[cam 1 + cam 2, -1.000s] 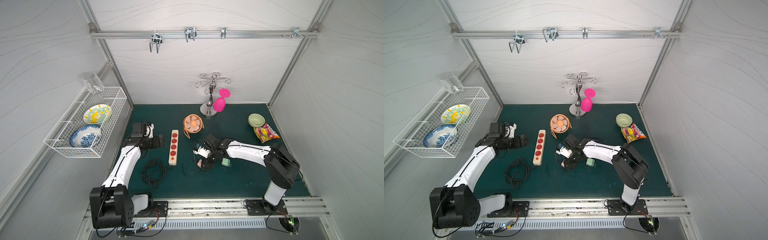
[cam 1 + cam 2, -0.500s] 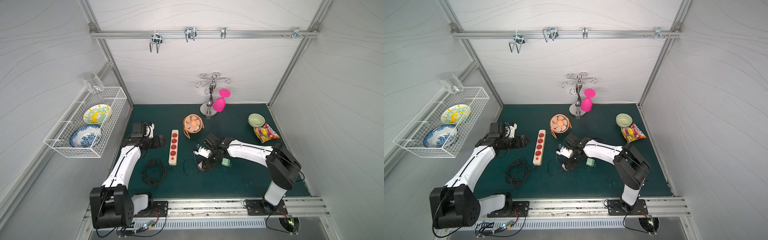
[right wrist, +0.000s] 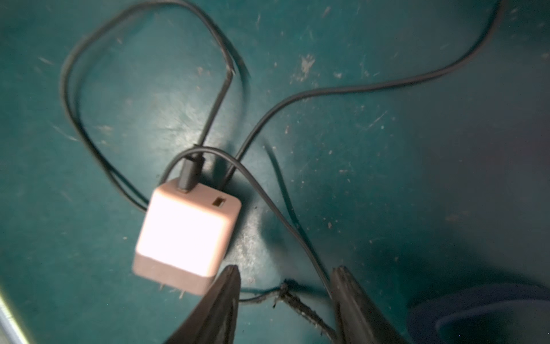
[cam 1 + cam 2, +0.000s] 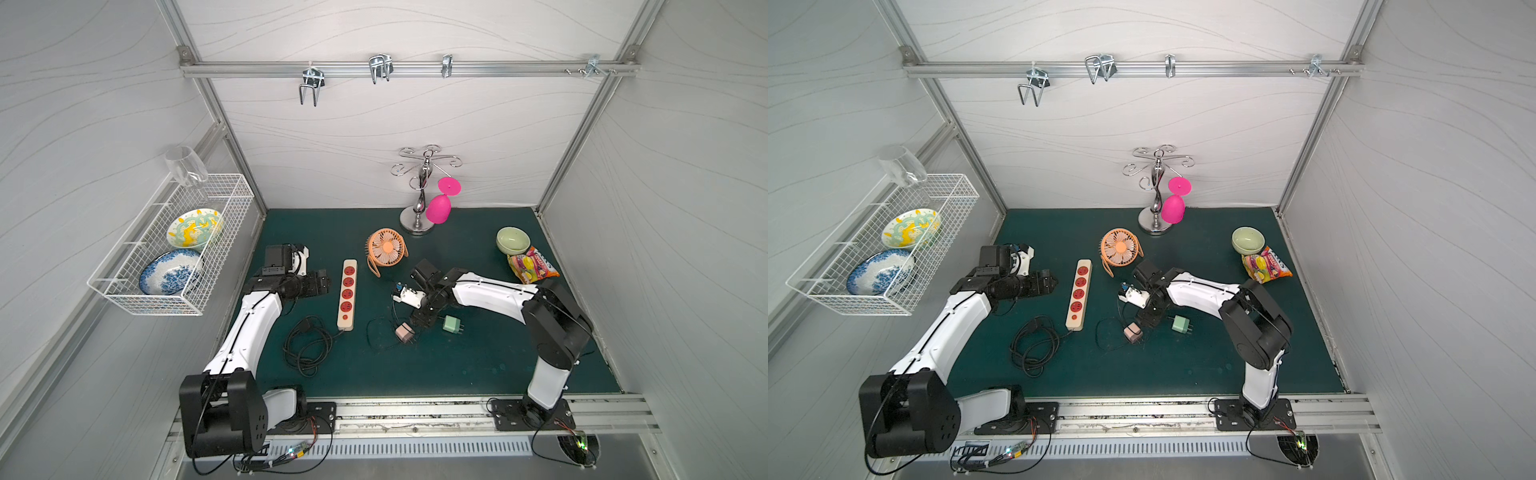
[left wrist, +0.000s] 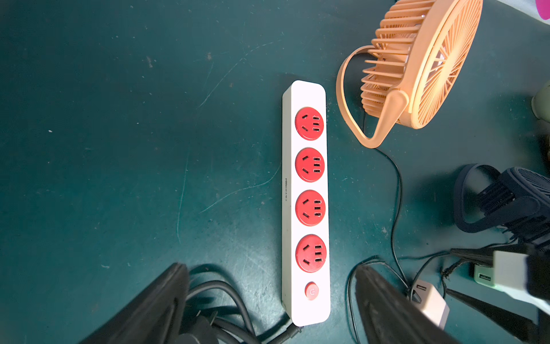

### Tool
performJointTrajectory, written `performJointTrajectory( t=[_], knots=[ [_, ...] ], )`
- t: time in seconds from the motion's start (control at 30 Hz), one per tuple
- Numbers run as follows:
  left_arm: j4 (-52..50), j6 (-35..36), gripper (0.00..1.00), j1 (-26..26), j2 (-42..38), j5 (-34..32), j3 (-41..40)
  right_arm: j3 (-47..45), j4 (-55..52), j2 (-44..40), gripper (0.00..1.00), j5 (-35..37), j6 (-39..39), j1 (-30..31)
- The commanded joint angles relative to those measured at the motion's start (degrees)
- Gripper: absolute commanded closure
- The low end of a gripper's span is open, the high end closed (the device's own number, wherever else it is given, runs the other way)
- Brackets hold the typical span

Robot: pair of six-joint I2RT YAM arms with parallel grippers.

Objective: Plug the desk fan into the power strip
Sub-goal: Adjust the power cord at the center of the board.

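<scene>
The orange desk fan [image 4: 386, 249] [image 4: 1120, 248] [image 5: 416, 65] stands behind the cream power strip [image 4: 348, 294] [image 4: 1079, 294] [image 5: 306, 202], whose red sockets are all bare. The fan's thin black cable [image 5: 397, 193] runs to a pink plug block [image 4: 404, 332] [image 4: 1133, 332] [image 3: 184, 232] lying on the mat. My right gripper [image 4: 419, 321] [image 3: 285, 274] is open just beside that block; only the cable passes between its fingers. My left gripper [image 4: 322, 282] [image 5: 269, 266] hangs open to the left of the strip, holding nothing.
The strip's coiled black cord [image 4: 307, 340] lies near its switch end. A green plug block [image 4: 452, 325] sits right of the pink one. A green bowl [image 4: 513, 240], a snack packet [image 4: 532, 265] and a glass stand [image 4: 419, 195] are at the back. A wire basket [image 4: 124, 291] hangs on the left wall.
My right gripper has shifted slightly beside the pink plug block, and its jaws stand a little wider. The left arm has not moved.
</scene>
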Motion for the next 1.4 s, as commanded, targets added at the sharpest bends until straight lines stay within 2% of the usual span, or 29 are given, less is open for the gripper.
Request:
performJointTrajectory(
  t=[0.0,0.27,0.37,0.5,0.6,0.7,0.87,1.03,1.37],
  knots=[
    [1.9,0.2,0.08,0.3,-0.6,-0.1,0.1,0.8,2.2,1.7,0.47,2.0,-1.9,0.6],
    [1.8,-0.1,0.08,0.3,-0.3,-0.2,0.3,0.3,6.3,4.9,0.51,2.7,-3.3,2.2],
    [0.8,-0.2,0.08,0.3,-0.3,0.8,1.1,1.0,6.6,6.5,0.56,2.0,-3.3,2.2],
    [1.7,-0.2,0.08,0.3,-0.2,-0.1,0.4,1.6,6.7,6.7,0.87,0.0,-3.2,2.0],
    [1.3,-0.5,0.08,0.3,-0.3,1.0,0.5,1.4,5.6,4.8,1.0,-0.7,-4.5,1.9],
    [1.3,0.0,0.08,0.4,-0.2,-0.5,0.6,-0.2,6.2,0.6,1.0,-1.9,-5.7,2.0],
    [1.1,-0.4,0.08,0.4,-0.4,0.9,0.6,-2.9,5.5,-6.5,1.0,-0.8,-8.6,2.3],
    [2.3,-0.3,0.08,0.3,-0.6,0.4,-0.4,-6.6,4.2,-12.9,1.0,-3.3,-11.9,2.9],
    [2.0,-0.4,0.08,0.4,-0.2,0.9,-0.1,-10.1,-4.2,-15.6,1.0,2.9,-15.0,5.5]
  ],
)
